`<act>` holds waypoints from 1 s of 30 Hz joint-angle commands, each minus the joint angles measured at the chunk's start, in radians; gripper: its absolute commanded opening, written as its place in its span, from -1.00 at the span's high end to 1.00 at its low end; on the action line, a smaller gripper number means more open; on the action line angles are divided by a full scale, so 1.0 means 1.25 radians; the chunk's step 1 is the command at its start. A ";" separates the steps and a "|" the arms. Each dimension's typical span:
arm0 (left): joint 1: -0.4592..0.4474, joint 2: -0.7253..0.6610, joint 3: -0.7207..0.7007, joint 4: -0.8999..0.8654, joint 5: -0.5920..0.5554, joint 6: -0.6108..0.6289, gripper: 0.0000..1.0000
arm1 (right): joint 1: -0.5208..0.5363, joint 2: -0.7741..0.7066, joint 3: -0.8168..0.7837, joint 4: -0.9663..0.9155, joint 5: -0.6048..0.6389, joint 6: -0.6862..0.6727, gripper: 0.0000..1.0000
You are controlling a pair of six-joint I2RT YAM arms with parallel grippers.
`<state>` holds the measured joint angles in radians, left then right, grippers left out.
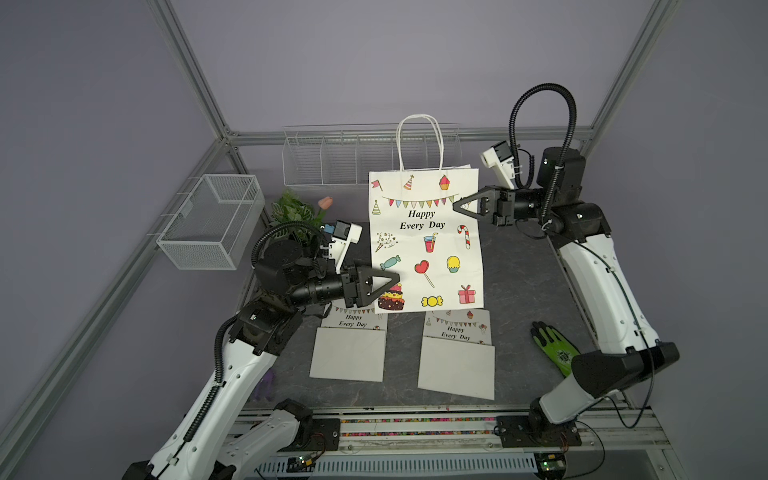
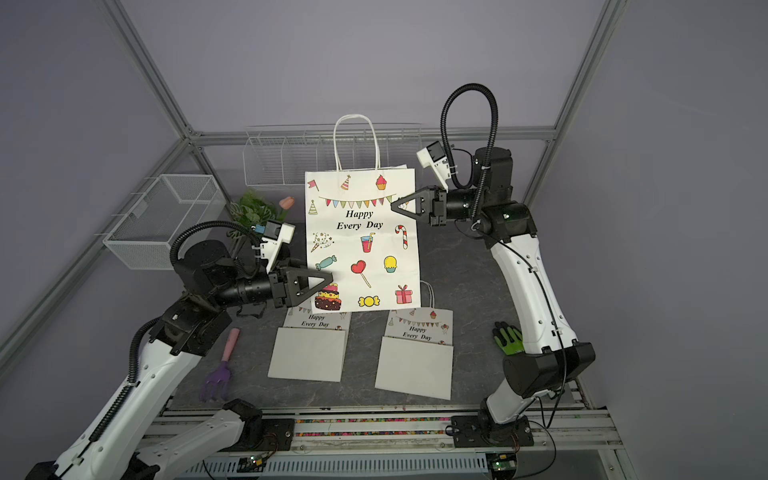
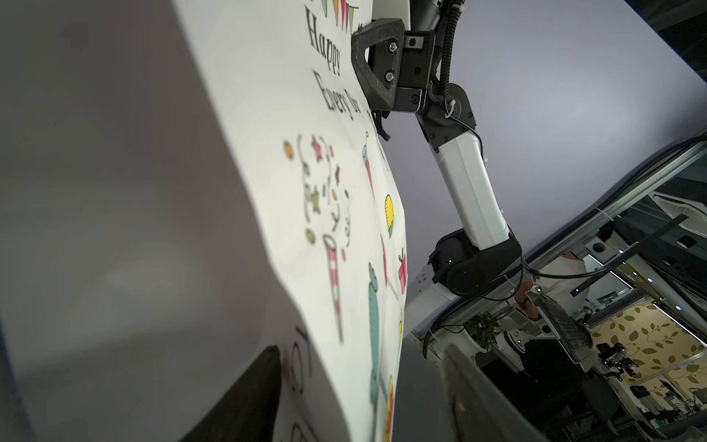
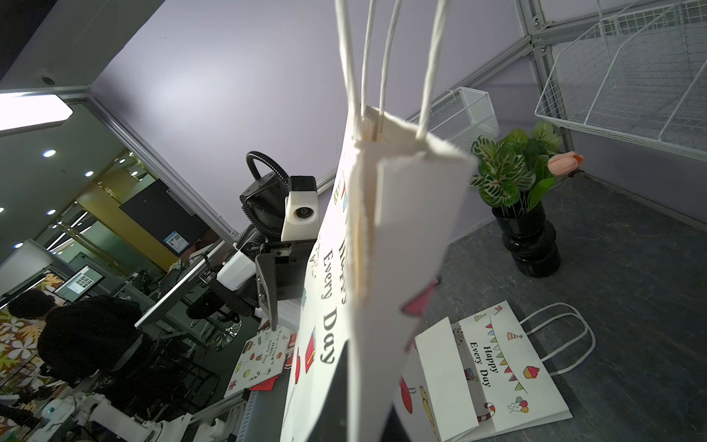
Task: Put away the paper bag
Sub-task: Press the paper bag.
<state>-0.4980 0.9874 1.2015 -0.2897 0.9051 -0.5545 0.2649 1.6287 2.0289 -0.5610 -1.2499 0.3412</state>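
In both top views the right arm covers part of a green glove (image 1: 555, 347). The paper bag (image 1: 424, 245) hangs upright mid-table and hides the top of a folded bag (image 1: 349, 353). The right gripper (image 1: 457, 205) pinches the paper bag's upper right edge, and the left gripper (image 1: 395, 278) sits at its lower left.

In the left wrist view, blurred fingers (image 3: 248, 394) stand apart, astride the paper.

In the right wrist view, the fingertips are cut off at the frame edge, clamped on the paper bag (image 4: 382, 268).

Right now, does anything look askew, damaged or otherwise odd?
The paper bag, hanging from the right pincer at one upper side edge, looks buckled along its lower panel near the left pincer. Nothing is spilled.
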 commanded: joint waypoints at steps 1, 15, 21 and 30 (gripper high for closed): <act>-0.019 0.014 0.031 -0.008 -0.027 0.023 -0.35 | 0.016 0.000 0.026 -0.087 0.056 -0.093 0.87; -0.025 0.039 0.021 0.029 -0.052 0.009 -0.33 | 0.029 -0.045 0.001 -0.109 0.110 -0.131 0.87; -0.027 0.050 0.005 0.071 -0.045 -0.009 -0.18 | 0.033 -0.087 -0.055 -0.040 0.111 -0.101 0.87; -0.028 0.028 0.030 -0.104 -0.125 0.121 -0.20 | 0.008 -0.142 -0.111 -0.021 0.062 -0.103 0.87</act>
<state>-0.5289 1.0412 1.2095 -0.3141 0.8009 -0.4828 0.2882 1.4830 1.9175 -0.6357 -1.1305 0.2108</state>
